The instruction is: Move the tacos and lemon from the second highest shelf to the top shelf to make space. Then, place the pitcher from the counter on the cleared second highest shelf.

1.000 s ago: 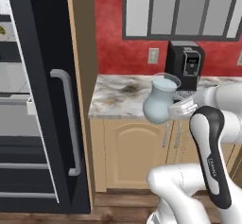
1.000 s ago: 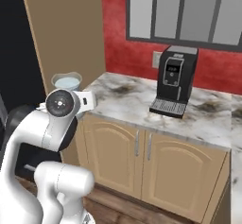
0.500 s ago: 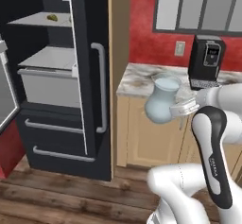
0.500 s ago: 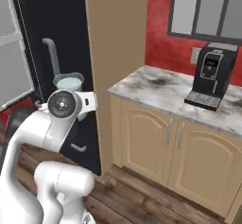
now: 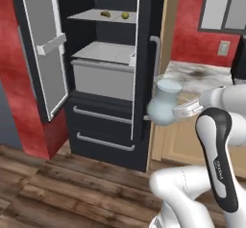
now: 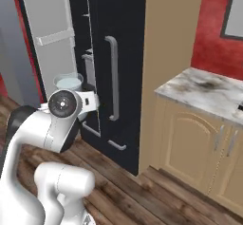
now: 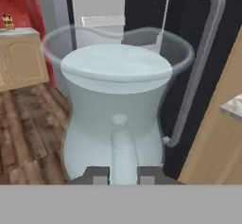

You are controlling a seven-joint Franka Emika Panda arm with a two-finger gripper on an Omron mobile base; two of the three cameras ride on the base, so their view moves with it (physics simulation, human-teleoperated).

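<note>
Pitcher [image 5: 164, 106]: carried upright in the air before the open fridge, off the counter [image 5: 202, 75].
Gripper [image 7: 122, 173]: clamped on the pitcher's handle.
Upper shelf [image 5: 103, 16]: carries two small items, likely the lemon [image 5: 125, 15] and a taco; too small to confirm.
Shelf below [image 5: 106, 54]: appears bare.
Advice: keep the pitcher level, clear the fridge door edge [image 5: 136, 68], enter above the rail, then lower.

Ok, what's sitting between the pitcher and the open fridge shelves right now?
In the left base view, the edge of the open fridge door with its grey handle stands between the held pitcher and the shelves; no loose item.
</note>
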